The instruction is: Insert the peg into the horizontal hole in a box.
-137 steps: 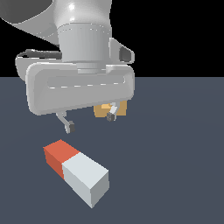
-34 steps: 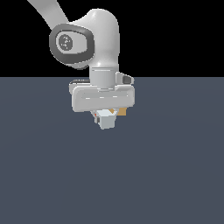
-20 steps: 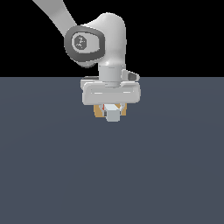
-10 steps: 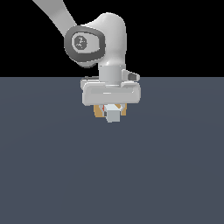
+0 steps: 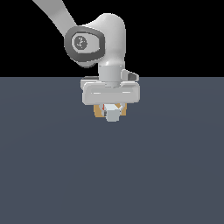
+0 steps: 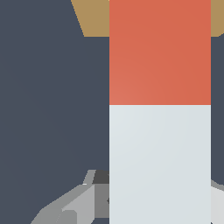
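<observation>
My gripper is shut on the peg, whose white end face points at the exterior camera. In the wrist view the peg fills the middle, white near the fingers and red-orange toward the box. The tan box sits right behind the peg, showing only as tan edges on both sides of it. In the wrist view the box is a tan patch at the peg's red end. The hole is hidden behind the peg.
A flat dark grey floor spreads all around. The white arm rises from the gripper toward the exterior view's upper left.
The gripper took the peg off the floor earlier and carried it up to the box. Over the last second it has barely moved.
</observation>
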You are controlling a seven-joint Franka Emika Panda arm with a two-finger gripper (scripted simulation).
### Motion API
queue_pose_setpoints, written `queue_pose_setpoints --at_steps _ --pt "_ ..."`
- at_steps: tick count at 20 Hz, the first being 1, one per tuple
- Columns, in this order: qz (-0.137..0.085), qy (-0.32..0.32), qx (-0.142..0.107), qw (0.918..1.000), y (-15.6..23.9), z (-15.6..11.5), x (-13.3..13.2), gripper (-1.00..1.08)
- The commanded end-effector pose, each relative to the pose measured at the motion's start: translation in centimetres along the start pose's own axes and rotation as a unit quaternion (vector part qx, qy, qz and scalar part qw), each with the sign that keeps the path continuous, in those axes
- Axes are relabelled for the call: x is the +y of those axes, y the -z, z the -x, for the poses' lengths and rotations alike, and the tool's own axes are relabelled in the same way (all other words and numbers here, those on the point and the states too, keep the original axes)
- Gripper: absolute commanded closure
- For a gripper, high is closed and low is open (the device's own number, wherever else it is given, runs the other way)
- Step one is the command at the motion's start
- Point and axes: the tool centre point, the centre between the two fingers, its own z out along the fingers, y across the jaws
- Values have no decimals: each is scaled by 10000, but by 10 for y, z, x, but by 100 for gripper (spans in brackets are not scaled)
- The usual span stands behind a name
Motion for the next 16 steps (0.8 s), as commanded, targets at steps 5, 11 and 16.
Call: queue_pose_setpoints --at_steps 5,11,16 --pt "20 8 2 10000 2 -33 0 108" --pt "28 8 2 10000 3 -74 0 108" --pt "31 8 2 10000 3 -85 0 108"
